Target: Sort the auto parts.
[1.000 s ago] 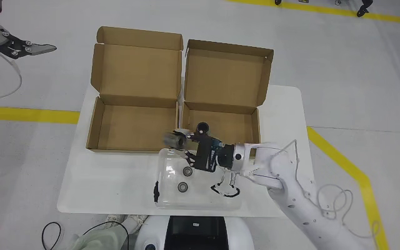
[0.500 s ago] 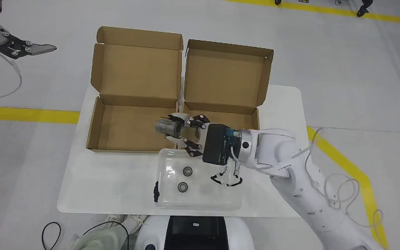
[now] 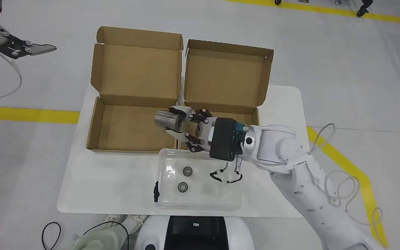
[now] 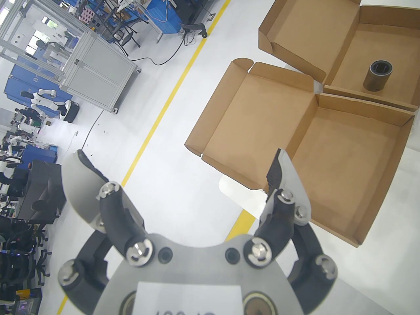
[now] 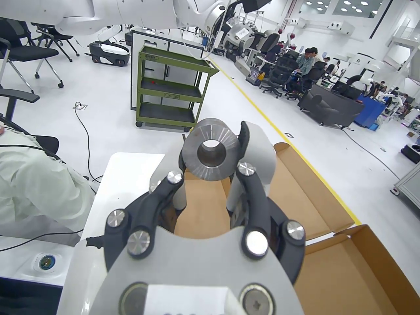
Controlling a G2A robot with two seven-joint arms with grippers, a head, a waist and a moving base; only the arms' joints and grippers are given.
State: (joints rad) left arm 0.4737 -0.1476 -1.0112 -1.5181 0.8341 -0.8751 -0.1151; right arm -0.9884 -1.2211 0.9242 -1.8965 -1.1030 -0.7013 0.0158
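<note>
My right gripper (image 3: 177, 121) is shut on a grey metal cylinder (image 3: 167, 118) with a bore through it. It holds the part level above the right end of the left cardboard box (image 3: 112, 128). The right wrist view looks along the cylinder (image 5: 216, 129) between the fingers (image 5: 244, 136), with brown box floor below. A clear plastic tray (image 3: 228, 194) near the table's front edge holds two small bearings (image 3: 187, 170) (image 3: 182, 186). My left gripper (image 4: 178, 165) hangs open and empty off the table's left side. From there a dark bushing (image 4: 377, 75) stands in the right box (image 4: 347, 67).
Both boxes stand side by side at the back of the white table (image 3: 281, 125), lids folded back. The right arm lies across the right box (image 3: 247, 119) and the tray's back edge. Bare table lies left of the tray.
The right gripper has lifted the grey cylinder higher. The bearings in the tray have not moved.
</note>
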